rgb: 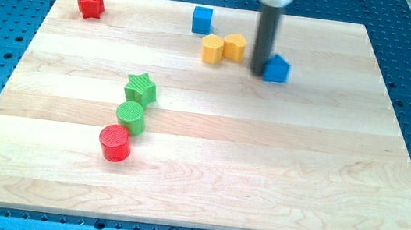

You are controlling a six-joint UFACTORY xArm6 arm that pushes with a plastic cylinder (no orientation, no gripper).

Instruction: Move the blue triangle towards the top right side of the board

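The blue triangle (pixel 277 69) sits on the far half of the wooden tabletop (pixel 261 177), a little right of centre. The dark rod comes down from the far edge and my tip (pixel 262 72) rests right against the triangle's left side, touching it or very nearly so. This tool has nothing that opens or closes and holds nothing. Just left of the rod stand two yellow blocks (pixel 223 48), side by side and touching. A blue cube (pixel 201 19) lies farther off, near the far edge. A red star (pixel 89 3) occupies the far left corner. Nearer, on the left, a green star (pixel 140 88), green cylinder (pixel 130 117) and red cylinder (pixel 115 142) form a close slanting line.
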